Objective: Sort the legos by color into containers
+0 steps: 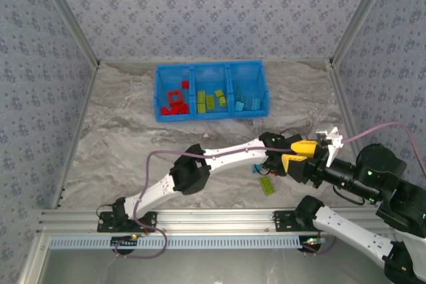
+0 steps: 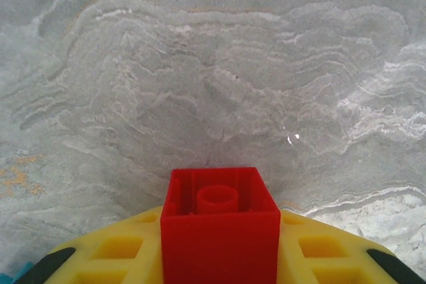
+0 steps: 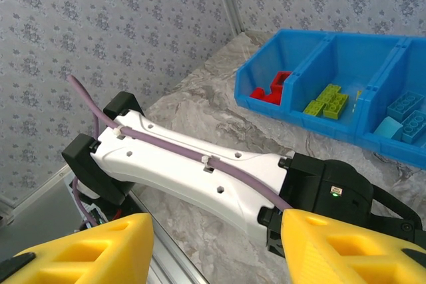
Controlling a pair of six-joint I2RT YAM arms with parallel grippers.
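Observation:
My left gripper [image 2: 219, 221] is shut on a red lego [image 2: 219, 247], which sits hollow side up between the yellow fingers, a little above the marble table. My right gripper [image 1: 297, 153] [image 3: 216, 231] is open with nothing between its fingers. It hovers over the left arm's forearm [image 3: 193, 171]. A lime green lego [image 1: 267, 185] and a light blue lego [image 1: 257, 169] lie on the table by the left wrist. The blue bin [image 1: 212, 66] [image 3: 313, 121] holds red legos [image 1: 174, 103] on the left, green ones [image 1: 210, 100] in the middle and light blue ones [image 1: 247, 103] on the right.
The left arm [image 1: 200, 167] stretches across the near table from bottom left to right, under the right gripper. Patterned walls close the table at the back and on both sides. An aluminium rail [image 1: 213, 217] runs along the near edge.

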